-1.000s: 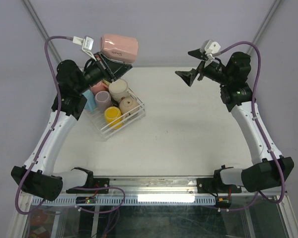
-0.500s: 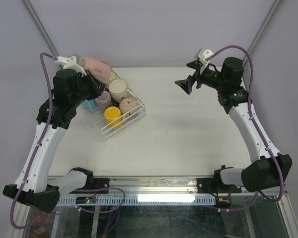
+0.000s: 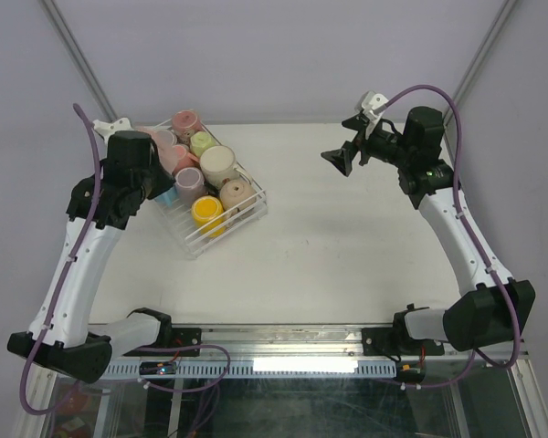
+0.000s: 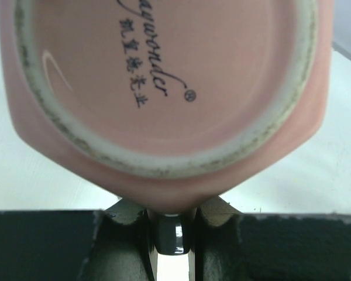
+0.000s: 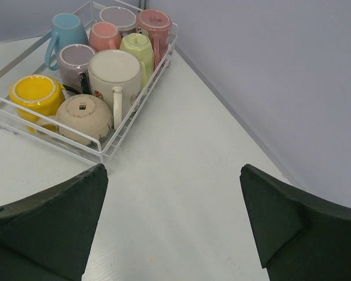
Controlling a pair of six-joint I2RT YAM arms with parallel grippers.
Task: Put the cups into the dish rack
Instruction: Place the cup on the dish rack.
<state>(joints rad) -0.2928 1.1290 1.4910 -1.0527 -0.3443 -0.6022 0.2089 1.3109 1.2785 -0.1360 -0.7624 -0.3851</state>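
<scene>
The white wire dish rack (image 3: pixel 249 212) stands at the table's back left and holds several upside-down cups: yellow (image 3: pixel 206 211), beige (image 3: pixel 236 193), cream (image 3: pixel 218 164), lilac (image 3: pixel 188 182), green (image 3: pixel 202 141), mauve (image 3: pixel 184 123) and light blue (image 3: pixel 166 194). My left gripper (image 3: pixel 160 162) is over the rack's far left, shut on a pink cup (image 3: pixel 175 157). In the left wrist view the pink cup's base (image 4: pixel 164 88) fills the frame, and the left gripper (image 4: pixel 174 219) pinches a dark glossy piece under it. My right gripper (image 3: pixel 340 157) is open and empty, raised at the back right, also seen in its wrist view (image 5: pixel 172 170).
The right wrist view shows the rack's white wire rim (image 5: pixel 114 143) and its cups from the side. The grey back wall (image 5: pixel 269 70) meets the white table (image 5: pixel 175 222) just behind the rack. The enclosure's frame posts stand at both back corners.
My left arm has brought the pink cup down from high behind the rack to above the rack's far left part. My right gripper moved down and stayed open.
</scene>
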